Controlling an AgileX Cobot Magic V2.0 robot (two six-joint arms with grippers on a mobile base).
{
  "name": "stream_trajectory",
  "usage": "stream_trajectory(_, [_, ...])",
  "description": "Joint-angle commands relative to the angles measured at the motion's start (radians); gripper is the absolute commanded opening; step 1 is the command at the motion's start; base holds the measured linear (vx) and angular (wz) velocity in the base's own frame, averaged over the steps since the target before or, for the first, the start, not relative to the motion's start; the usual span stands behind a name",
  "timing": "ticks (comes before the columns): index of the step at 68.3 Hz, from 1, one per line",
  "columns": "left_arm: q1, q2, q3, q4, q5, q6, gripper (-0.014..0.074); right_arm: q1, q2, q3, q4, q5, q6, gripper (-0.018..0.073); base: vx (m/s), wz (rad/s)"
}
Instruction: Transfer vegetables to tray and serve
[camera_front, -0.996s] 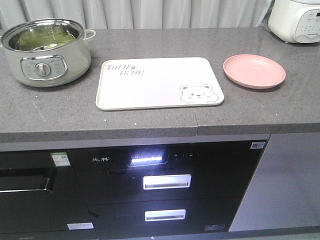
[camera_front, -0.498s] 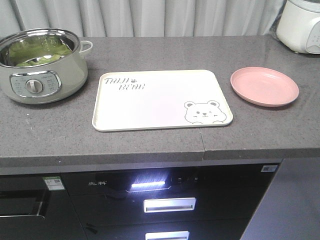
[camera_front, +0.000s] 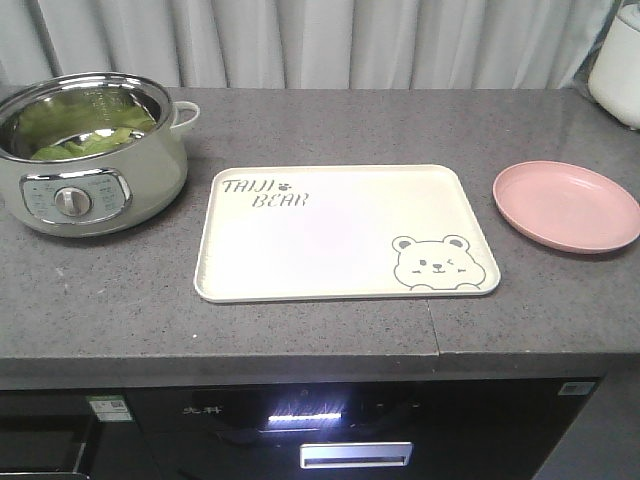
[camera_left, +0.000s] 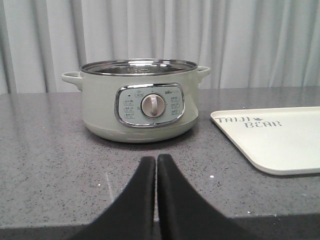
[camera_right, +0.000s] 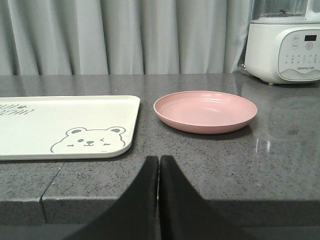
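Note:
Green leafy vegetables (camera_front: 75, 135) lie inside a pale green electric pot (camera_front: 90, 160) at the counter's left; the pot (camera_left: 140, 102) hides them in the left wrist view. The cream-white tray (camera_front: 345, 235) with a bear drawing lies bare at the counter's middle, its corner (camera_left: 280, 137) and its bear end (camera_right: 65, 125) showing in the wrist views. My left gripper (camera_left: 156, 162) is shut, empty, level, short of the counter's front edge, facing the pot. My right gripper (camera_right: 159, 162) is shut, empty, near the counter's front edge between tray and plate.
A round pink plate (camera_front: 568, 205) sits right of the tray, also seen from the right wrist (camera_right: 205, 111). A white appliance (camera_right: 285, 42) stands at the back right corner. Grey curtains hang behind the counter (camera_front: 300, 330). Dark drawers (camera_front: 350, 450) lie below its front edge.
The front view has moved closer to the counter; pot, tray and plate appear larger and shifted down. Nothing on the counter has moved.

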Motion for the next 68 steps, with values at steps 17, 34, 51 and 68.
stream_trajectory(17, [0.001,-0.015,0.027,0.0,-0.076,-0.01,-0.0007,-0.004,-0.007,0.016,-0.009,-0.077,-0.006,-0.0006,0.11,0.02])
stream_trajectory(34, [0.001,-0.015,0.027,0.0,-0.076,-0.01,-0.0007,-0.004,-0.007,0.016,-0.009,-0.077,-0.006,-0.0006,0.08,-0.01])
stream_trajectory(51, [0.001,-0.015,0.027,0.0,-0.076,-0.01,-0.0007,-0.004,-0.007,0.016,-0.009,-0.077,-0.006,-0.0006,0.06,-0.02])
stream_trajectory(68, [0.001,-0.015,0.027,0.0,-0.076,-0.01,-0.0007,-0.004,-0.007,0.016,-0.009,-0.077,-0.006,-0.0006,0.04,-0.02])
